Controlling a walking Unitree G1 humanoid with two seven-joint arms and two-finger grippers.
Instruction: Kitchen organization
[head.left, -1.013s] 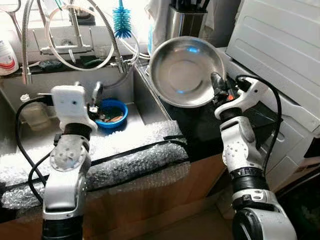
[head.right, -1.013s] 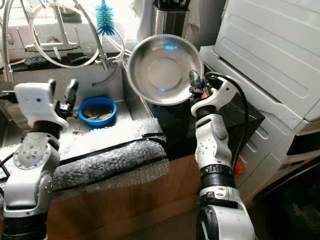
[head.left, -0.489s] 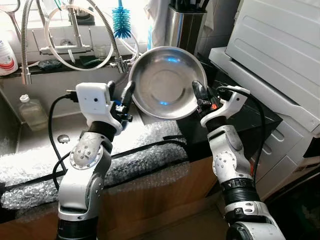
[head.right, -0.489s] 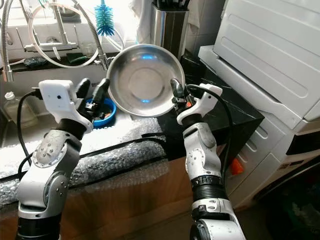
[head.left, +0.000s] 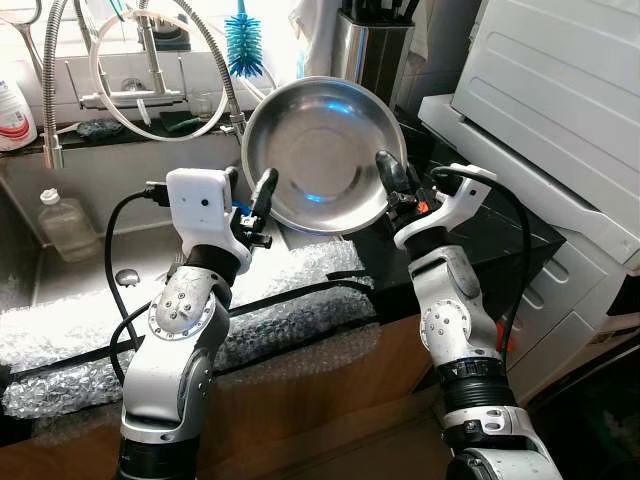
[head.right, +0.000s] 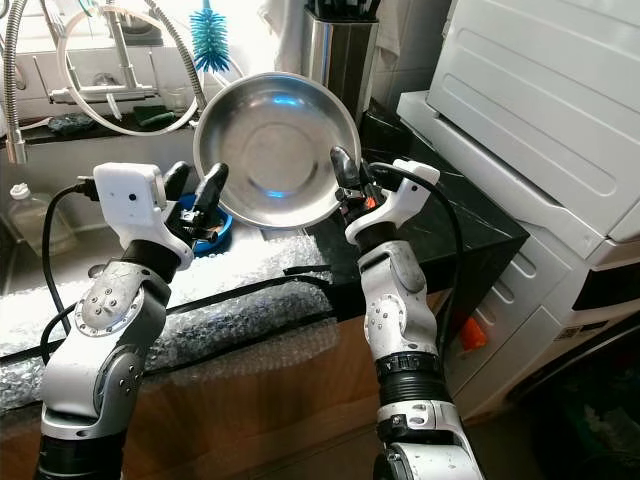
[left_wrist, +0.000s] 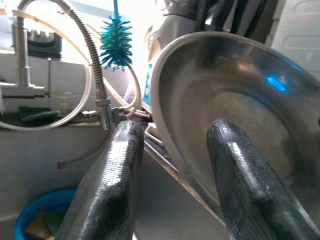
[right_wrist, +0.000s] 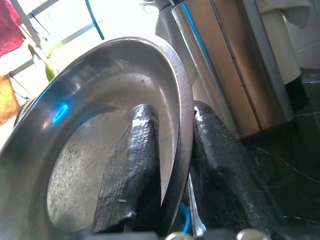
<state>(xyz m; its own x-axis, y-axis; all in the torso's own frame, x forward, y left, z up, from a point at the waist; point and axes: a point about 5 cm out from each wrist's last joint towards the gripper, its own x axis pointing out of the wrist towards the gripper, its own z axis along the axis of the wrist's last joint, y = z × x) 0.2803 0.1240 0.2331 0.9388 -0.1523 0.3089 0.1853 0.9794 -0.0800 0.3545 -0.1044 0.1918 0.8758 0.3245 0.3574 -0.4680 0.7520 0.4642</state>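
The metal bowl (head.left: 320, 150) has been carried further left, up over the sink (head.left: 90, 270). The left gripper (left_wrist: 170, 170) is held open around the bowl's near edge, ready to take it. The right gripper (right_wrist: 172, 165) is pinched shut on the right edge, so the bowl stays up

The bowl (head.left: 322, 152) stands on edge between both claws, above the counter's (head.left: 500, 235) left end; sink (head.left: 90, 270) further left.
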